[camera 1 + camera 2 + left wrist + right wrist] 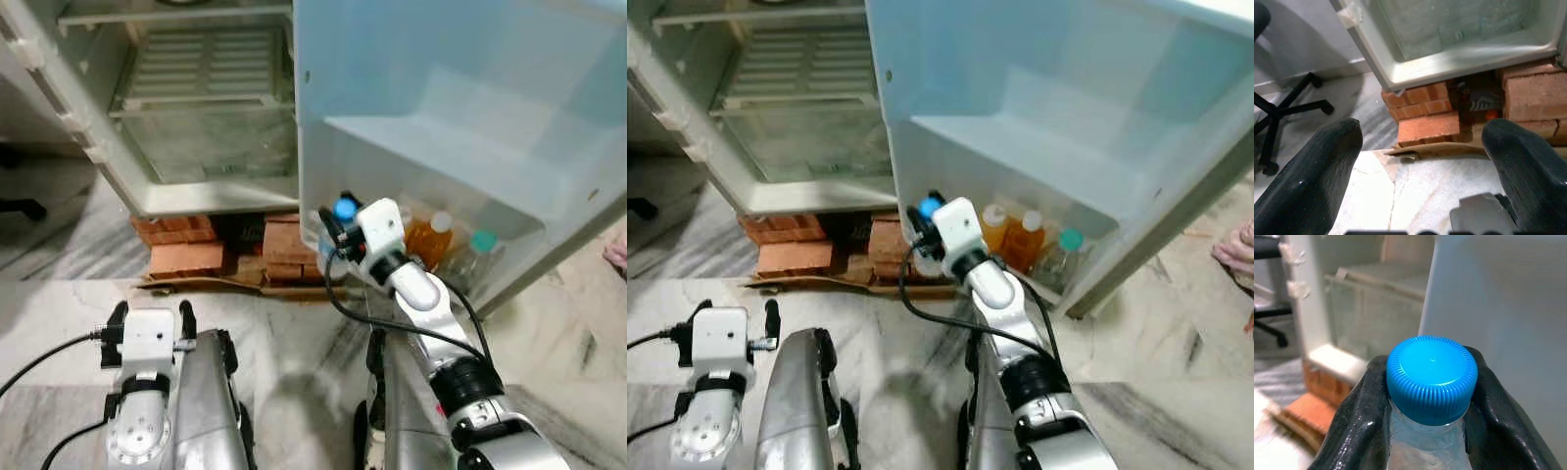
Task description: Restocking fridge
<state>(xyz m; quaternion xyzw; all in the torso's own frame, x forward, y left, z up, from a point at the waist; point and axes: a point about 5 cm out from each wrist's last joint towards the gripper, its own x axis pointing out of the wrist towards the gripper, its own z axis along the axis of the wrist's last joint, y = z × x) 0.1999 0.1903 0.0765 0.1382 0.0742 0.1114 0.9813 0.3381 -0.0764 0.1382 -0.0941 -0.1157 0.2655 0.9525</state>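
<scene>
1. Blue-capped water bottle [1431, 382] is pinched at the neck between my right gripper [338, 227] fingers, held at the near end of the fridge door's bottom shelf [1097, 235], not yet set in.
2. Already stocked there: two orange juice bottles [1024, 240] and a teal-capped bottle [1063, 253].
3. Left gripper [1422, 147] hangs low by the bricks [1427, 128], jaws wide, empty.
4. Fridge interior [211, 108] looks bare; I judge most restocking is left.

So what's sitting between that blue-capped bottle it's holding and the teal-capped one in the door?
Two orange-filled bottles stand in the door shelf between the blue-capped bottle, held by the right gripper, and the teal-capped bottle, seen in the right eye view.
</scene>
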